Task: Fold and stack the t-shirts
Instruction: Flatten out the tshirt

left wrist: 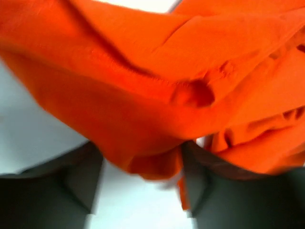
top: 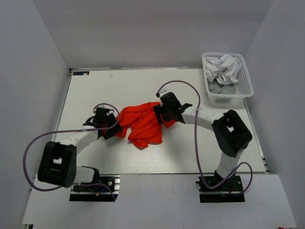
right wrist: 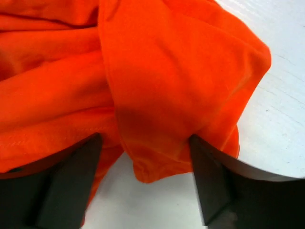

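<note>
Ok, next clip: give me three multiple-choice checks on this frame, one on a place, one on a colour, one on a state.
1. Where on the table does the basket sit?
A. near left corner
B. far right corner
C. centre

2. What colour is the shirt lying mid-table?
A. orange
B. blue
C. green

3. How does that shirt lie?
A. folded flat
B. crumpled in a heap
C. hanging off the table edge

Answers:
1 B: the top view shows the basket at the far right corner.
2 A: orange cloth fills both wrist views.
3 B: it is bunched and creased, with no neat fold.
</note>
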You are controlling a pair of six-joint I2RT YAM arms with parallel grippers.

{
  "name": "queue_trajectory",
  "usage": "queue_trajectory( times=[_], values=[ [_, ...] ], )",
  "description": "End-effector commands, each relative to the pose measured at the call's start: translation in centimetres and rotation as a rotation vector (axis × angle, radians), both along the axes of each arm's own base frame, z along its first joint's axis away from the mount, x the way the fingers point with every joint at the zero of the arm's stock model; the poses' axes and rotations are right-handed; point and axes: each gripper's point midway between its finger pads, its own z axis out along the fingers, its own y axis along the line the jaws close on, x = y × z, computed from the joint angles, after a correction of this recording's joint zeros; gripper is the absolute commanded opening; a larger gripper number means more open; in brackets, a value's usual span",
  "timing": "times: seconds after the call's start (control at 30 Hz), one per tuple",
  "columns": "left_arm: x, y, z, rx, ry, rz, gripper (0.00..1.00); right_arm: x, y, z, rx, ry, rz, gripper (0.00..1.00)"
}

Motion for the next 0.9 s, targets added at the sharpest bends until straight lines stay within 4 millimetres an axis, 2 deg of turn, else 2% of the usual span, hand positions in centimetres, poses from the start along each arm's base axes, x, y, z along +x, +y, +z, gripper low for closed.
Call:
queue_trajectory(
  times=[0.0,0.03,0.07,0.1,0.13,0.17,0.2,0.23,0.27,0.33,0.4,0.43,0.5,0.53,0.57,0.6,0.63,0.67,0.7,0.73,0.8,0.83,0.87],
  values=[
    [0.3,-0.7,-1.2,-0.022,0.03,-0.018,0.65,2.8,-0.1,1.8,-0.086,-0.134,-0.07,0.75],
    [0.5,-0.8,-1.3,-0.021,0.036,-0.018,0.59,2.9,0.2,1.2,-0.098,-0.13,-0.068,0.69],
    [0.9,-0.9,-0.9,-0.023,0.024,-0.018,0.52,3.1,0.2,1.1,-0.112,-0.142,-0.085,0.54],
    [0.9,-0.7,-1.2,-0.012,0.032,-0.012,0.32,3.4,0.1,1.4,-0.098,-0.141,-0.136,0.44],
    [1.4,-0.8,-0.8,-0.015,0.019,-0.012,0.15,4.1,-0.8,1.5,-0.132,-0.17,-0.193,0.35],
    [2.0,-0.7,-0.3,-0.008,0.0,-0.005,0.0,4.5,-0.8,2.2,-0.118,-0.182,-0.226,0.27],
    [2.0,-0.3,-0.2,0.014,0.007,0.008,0.0,4.8,-1.0,2.3,-0.11,-0.187,-0.251,0.13],
    [2.3,-0.1,0.0,0.026,0.003,0.016,0.0,5.1,-1.5,3.3,-0.109,-0.21,-0.281,0.06],
    [3.2,0.4,1.1,0.052,-0.034,0.029,0.0,5.2,-1.4,4.4,-0.087,-0.23,-0.289,0.02],
    [4.3,0.7,3.4,0.059,-0.105,0.048,0.0,5.5,-2.0,6.0,-0.068,-0.253,-0.327,0.0],
    [5.5,1.5,6.2,0.093,-0.18,0.077,0.0,6.1,-2.3,8.8,-0.033,-0.302,-0.364,0.0],
    [6.3,1.7,9.3,0.09,-0.264,0.099,0.0,6.2,-2.7,10.7,-0.006,-0.336,-0.395,0.0],
    [7.0,3.0,12.6,0.128,-0.348,0.159,0.0,6.2,-4.3,14.4,0.034,-0.409,-0.452,0.0],
    [7.1,4.0,15.8,0.146,-0.421,0.205,0.0,6.5,-5.0,15.8,0.051,-0.442,-0.475,0.0],
    [7.1,4.5,17.4,0.154,-0.455,0.228,0.0,6.3,-6.7,19.1,0.086,-0.509,-0.528,0.0],
    [7.0,5.0,19.1,0.161,-0.49,0.252,0.0,6.2,-7.2,19.9,0.089,-0.53,-0.537,0.0],
    [7.0,5.5,21.6,0.161,-0.545,0.28,0.0,6.3,-8.1,21.1,0.105,-0.557,-0.559,0.0],
    [6.3,6.4,23.9,0.168,-0.605,0.322,0.0,5.7,-8.9,23.7,0.135,-0.603,-0.562,0.0],
    [6.0,6.7,25.2,0.172,-0.641,0.329,0.0,5.5,-9.1,24.9,0.161,-0.625,-0.565,0.0],
    [5.7,6.9,27.4,0.154,-0.701,0.347,0.0,5.3,-9.6,25.9,0.17,-0.645,-0.569,0.0],
    [4.9,7.4,30.3,0.153,-0.778,0.351,0.0,4.2,-10.9,29.9,0.216,-0.729,-0.57,0.0],
    [3.9,7.6,32.8,0.136,-0.847,0.359,0.0,3.6,-11.6,31.9,0.245,-0.763,-0.573,0.0],
    [3.4,7.5,34.1,0.122,-0.885,0.348,0.0,3.1,-12.0,33.3,0.243,-0.796,-0.56,0.0]
  ],
)
